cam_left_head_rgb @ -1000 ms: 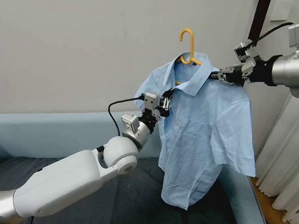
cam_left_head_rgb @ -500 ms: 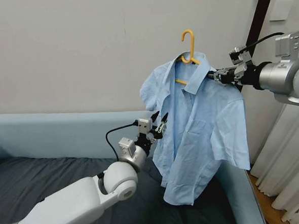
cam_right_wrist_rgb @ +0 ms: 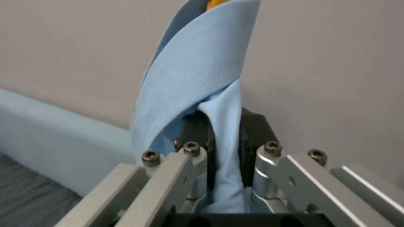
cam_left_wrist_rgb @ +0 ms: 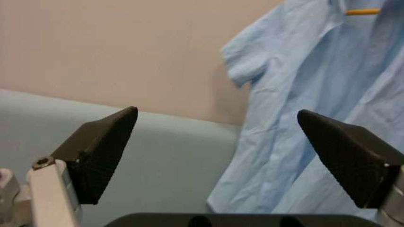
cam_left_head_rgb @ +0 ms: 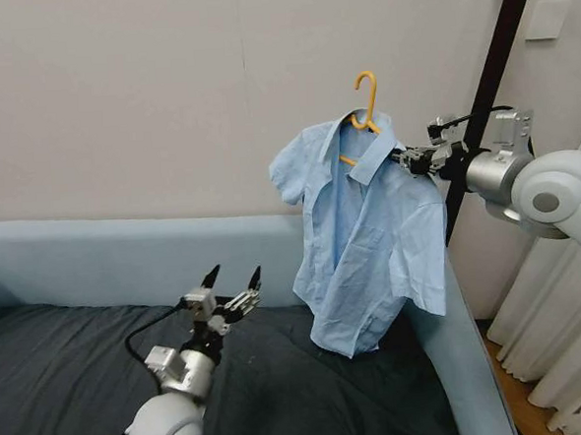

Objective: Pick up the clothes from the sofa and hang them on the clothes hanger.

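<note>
Pinches blue shirt [cam_left_head_rgb: 366, 242] at the shoulder with right gripper [cam_left_head_rgb: 405, 158], high on yellow hanger [cam_left_head_rgb: 365, 102] over right end of sofa [cam_left_head_rgb: 96, 259]; holds left gripper [cam_left_head_rgb: 233, 276] low and near, jaws spread

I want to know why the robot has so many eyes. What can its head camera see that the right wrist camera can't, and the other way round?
Head camera: the whole blue shirt hanging from the orange hanger with its hook, the left gripper open above the sofa, and a dark pole.
Right wrist camera: right up close, the right gripper with its fingers squeezed shut on a fold of the shirt.
Both: the shirt, the right gripper holding it, the sofa and the plain wall.
</note>
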Controlling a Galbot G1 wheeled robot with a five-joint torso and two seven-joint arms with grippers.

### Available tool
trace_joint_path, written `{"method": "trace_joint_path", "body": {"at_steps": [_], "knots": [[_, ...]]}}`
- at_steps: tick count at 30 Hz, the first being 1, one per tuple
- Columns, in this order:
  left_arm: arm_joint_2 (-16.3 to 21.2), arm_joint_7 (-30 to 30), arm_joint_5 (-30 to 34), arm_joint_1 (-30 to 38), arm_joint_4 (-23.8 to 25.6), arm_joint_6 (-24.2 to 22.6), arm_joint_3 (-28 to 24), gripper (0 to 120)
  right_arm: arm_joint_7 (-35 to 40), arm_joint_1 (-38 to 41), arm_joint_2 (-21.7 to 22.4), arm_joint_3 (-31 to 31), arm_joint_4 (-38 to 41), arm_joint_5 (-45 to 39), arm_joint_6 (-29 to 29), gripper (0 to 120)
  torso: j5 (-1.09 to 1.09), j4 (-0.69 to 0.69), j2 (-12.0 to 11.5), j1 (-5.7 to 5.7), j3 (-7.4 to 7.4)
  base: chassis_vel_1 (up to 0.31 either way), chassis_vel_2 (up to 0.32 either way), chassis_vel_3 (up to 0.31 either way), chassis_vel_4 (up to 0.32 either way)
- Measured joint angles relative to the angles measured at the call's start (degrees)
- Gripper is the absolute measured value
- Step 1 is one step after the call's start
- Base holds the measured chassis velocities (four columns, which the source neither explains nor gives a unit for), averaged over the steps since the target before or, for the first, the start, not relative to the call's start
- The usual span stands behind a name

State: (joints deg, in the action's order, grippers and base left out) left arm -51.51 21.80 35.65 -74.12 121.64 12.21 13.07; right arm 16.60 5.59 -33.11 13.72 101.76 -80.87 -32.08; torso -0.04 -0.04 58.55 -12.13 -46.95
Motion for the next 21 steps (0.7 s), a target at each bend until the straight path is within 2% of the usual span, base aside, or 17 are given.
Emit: {"method": "trace_joint_path", "body": {"at_steps": [2,3,4,6,8,15,18,21], "knots": [[-3.3,-0.4,-3.3,-5.7,0.8,0.9,3.3,100,4.9,3.7,-0.5,0.5,-1.0,-3.4,-2.6,8,-0.02,0.0,0.0,0.0,0.0,0.0,0.0,0.0,0.0],[-3.3,-0.4,-3.3,-5.7,0.8,0.9,3.3,100,4.9,3.7,-0.5,0.5,-1.0,-3.4,-2.6,8,-0.02,0.0,0.0,0.0,0.0,0.0,0.0,0.0,0.0],[-5.0,-0.6,-4.9,-8.1,0.9,1.6,4.3,100,7.3,5.5,-0.6,0.7,-1.4,-5.7,-4.1,8,-0.01,-0.02,0.0,0.0,0.0,0.0,0.0,0.0,0.0],[-9.3,-0.7,-8.2,-13.8,0.8,3.9,6.1,100,12.9,9.7,-0.2,1.2,-1.7,-11.7,-7.4,8,-0.01,-0.03,0.0,0.0,0.0,0.0,0.0,0.0,0.0],[-11.8,-0.7,-10.3,-18.0,0.3,6.3,7.2,100,16.2,12.7,1.1,2.0,-1.3,-15.9,-9.1,8,-0.01,-0.04,0.0,0.0,0.01,0.0,0.0,0.0,0.0],[-15.8,-2.1,-14.7,-25.6,-1.1,12.4,9.6,100,21.2,19.6,3.8,4.6,-1.2,-22.0,-10.0,8,0.0,-0.03,0.0,0.01,0.01,0.0,0.0,0.0,0.0],[-16.9,-3.8,-16.8,-27.8,-2.1,15.7,10.5,100,22.8,20.9,4.8,5.1,-2.0,-21.2,-10.0,8,0.01,-0.02,0.0,0.0,0.0,0.0,0.0,0.0,0.0],[-17.2,-4.8,-18.9,-29.0,-2.7,17.6,10.7,100,28.3,20.9,6.2,5.2,-2.0,-18.5,-10.0,8,0.01,-0.02,0.0,0.0,0.0,0.0,0.0,0.0,0.0]]}}
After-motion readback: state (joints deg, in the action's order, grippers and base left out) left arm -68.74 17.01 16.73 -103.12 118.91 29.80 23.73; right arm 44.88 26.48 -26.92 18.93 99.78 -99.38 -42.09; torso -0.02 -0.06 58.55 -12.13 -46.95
